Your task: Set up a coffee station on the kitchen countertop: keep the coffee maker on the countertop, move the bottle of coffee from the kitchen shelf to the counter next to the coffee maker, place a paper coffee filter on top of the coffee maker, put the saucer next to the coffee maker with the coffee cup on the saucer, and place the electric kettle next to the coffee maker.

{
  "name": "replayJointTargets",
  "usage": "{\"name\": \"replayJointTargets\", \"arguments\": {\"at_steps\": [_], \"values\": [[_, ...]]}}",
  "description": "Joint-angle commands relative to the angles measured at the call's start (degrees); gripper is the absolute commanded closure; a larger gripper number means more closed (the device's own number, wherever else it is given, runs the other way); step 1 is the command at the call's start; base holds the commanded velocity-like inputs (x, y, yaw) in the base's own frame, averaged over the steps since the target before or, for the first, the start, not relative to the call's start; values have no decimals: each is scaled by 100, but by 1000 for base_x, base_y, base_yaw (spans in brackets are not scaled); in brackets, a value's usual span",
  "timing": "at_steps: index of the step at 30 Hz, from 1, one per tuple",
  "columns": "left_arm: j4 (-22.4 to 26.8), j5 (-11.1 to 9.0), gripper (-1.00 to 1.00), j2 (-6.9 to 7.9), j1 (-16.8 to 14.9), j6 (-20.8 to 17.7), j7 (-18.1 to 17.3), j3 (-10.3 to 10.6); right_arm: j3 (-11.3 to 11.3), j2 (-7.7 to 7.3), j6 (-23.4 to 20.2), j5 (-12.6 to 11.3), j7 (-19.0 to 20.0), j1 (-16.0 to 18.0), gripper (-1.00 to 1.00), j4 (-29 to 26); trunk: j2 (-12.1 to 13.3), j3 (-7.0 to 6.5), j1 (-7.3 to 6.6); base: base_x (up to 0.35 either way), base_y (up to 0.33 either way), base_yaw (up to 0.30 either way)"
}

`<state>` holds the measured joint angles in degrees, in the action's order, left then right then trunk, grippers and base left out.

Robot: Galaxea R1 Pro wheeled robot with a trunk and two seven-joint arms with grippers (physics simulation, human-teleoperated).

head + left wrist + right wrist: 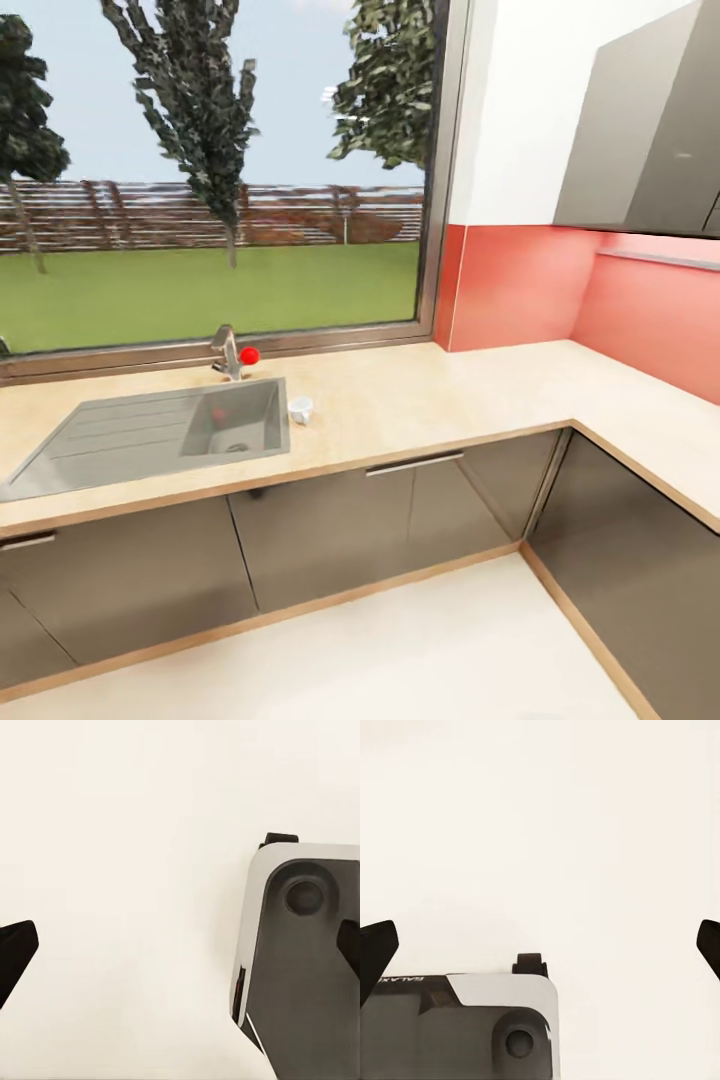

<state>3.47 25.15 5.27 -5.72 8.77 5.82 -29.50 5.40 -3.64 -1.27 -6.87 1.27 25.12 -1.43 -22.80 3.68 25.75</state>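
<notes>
An L-shaped wooden bench [420, 400] runs under a wide window [215, 170] and turns toward the right along a coral-red wall [520, 285]. A steel sink [150, 432] with a ribbed drainboard is set into the bench at the left of the head view, with a tap [228, 352] behind the basin carrying a red knob [249, 355]. Just beside the sink's right edge, a small white cup [300, 408] stands upright on the bench, its mouth facing up. It is the one task item to be seen.

Dark grey cupboards [330, 530] with slim handles stand below the bench, and a grey wall cabinet [650, 130] hangs at upper right. Outside the window are grass, trees and a slatted fence. The floor [400, 650] is pale cream.

In the left wrist view, the left end effector [180, 945] is released, with its two dark fingertips [13, 952] spread wide at the picture's edges. It grasps nothing and points down at the pale floor, with part of the robot's grey-and-white base [300, 960] beneath it.

In the right wrist view, the right end effector [540, 949] is likewise released, with its fingertips [375, 949] far apart and nothing between them. It hangs over the same pale floor and a corner of the base [465, 1027], which bears a small maker's label.
</notes>
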Motion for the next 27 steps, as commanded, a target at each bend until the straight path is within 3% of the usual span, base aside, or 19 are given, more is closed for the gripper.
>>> {"name": "replayJointTargets", "arguments": {"at_steps": [1,23,27], "values": [[-13,60,-100,1,-8,27,25,-38,49,-2,-13,-60,13,2,-100,-6,-12,15,3,0,-1,273],[-13,60,-100,1,-8,28,25,-38,49,-5,-13,-60,5,2,-100,-6,-12,63,3,0,0,273],[-13,60,-100,1,-8,28,25,-38,49,-10,-13,-58,1,2,-100,-6,-12,69,3,0,0,121]]}}
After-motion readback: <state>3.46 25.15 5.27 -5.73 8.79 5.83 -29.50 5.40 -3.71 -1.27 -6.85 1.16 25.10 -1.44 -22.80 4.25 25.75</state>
